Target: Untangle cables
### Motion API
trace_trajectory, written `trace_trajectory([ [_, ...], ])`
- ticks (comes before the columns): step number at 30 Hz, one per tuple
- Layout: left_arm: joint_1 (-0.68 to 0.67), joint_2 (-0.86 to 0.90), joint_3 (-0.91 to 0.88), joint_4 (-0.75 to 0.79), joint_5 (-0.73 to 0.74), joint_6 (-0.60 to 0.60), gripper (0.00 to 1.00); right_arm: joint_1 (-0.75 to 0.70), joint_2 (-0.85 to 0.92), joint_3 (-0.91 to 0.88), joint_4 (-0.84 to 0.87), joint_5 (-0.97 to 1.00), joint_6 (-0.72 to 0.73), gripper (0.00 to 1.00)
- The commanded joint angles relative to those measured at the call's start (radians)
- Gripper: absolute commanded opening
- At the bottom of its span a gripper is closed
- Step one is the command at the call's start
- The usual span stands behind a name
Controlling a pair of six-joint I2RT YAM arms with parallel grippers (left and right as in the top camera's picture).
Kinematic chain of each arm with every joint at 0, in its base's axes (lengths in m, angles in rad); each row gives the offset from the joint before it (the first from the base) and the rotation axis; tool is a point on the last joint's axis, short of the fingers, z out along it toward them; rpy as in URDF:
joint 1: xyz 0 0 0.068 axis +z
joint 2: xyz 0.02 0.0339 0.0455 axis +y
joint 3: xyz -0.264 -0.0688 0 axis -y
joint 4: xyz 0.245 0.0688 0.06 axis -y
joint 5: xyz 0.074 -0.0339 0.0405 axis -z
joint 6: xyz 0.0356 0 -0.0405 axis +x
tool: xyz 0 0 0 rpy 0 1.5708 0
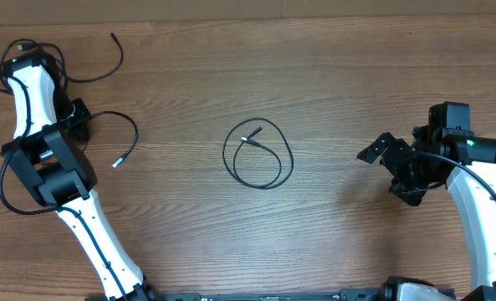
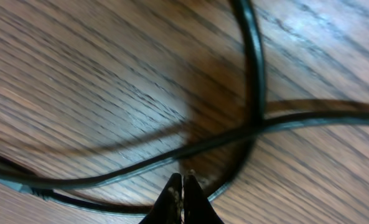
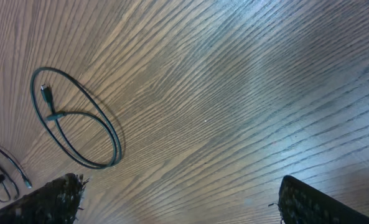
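Cables, thin black flexible cords with small plug ends, lie spread over the brown wood-grain table [image 1: 348, 75] rather than in 1 bundle. The clearest is a looped cord [image 1: 253, 135] at the table's middle, coiled on itself with its silver-tipped plug resting inside the ring. A 2nd cord [image 1: 135, 132] curves off at the left and ends in a silver tip, and a 3rd strand [image 1: 118, 58] trails toward the far left corner (I take it for a cable, though it runs in among the thicker arm wires there).

The left gripper [image 2: 183, 186] sits low over the left side of the table, fingers pressed tight together. 2 black strands [image 2: 257, 121] cross just ahead of its tips, and I cannot see that either is pinched. The right gripper [image 1: 387, 171] hangs well apart from the loop, jaws spread wide with nothing between them.

By my reckoning the middle loop is the job left. It would go best taken by the plug end and drawn outward along the table, so the coil opens instead of cinching. The approach should be low and square to the cord, which is thin enough to slip a loose pinch.
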Motion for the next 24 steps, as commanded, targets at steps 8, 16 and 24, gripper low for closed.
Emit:
trace_trajectory([
  [8,0.011,0.004,-0.015,0.054,0.002,0.022,0.04,-0.002,-0.001,-0.006,0.003,0.01,-0.003,1.0],
  [16,0.01,0.005,-0.068,0.084,0.116,0.009,0.04,-0.002,-0.001,-0.006,0.003,0.01,-0.003,1.0],
  [24,0.01,0.004,-0.091,0.153,0.222,-0.013,0.04,-0.002,-0.001,-0.006,0.002,0.01,-0.003,1.0],
])
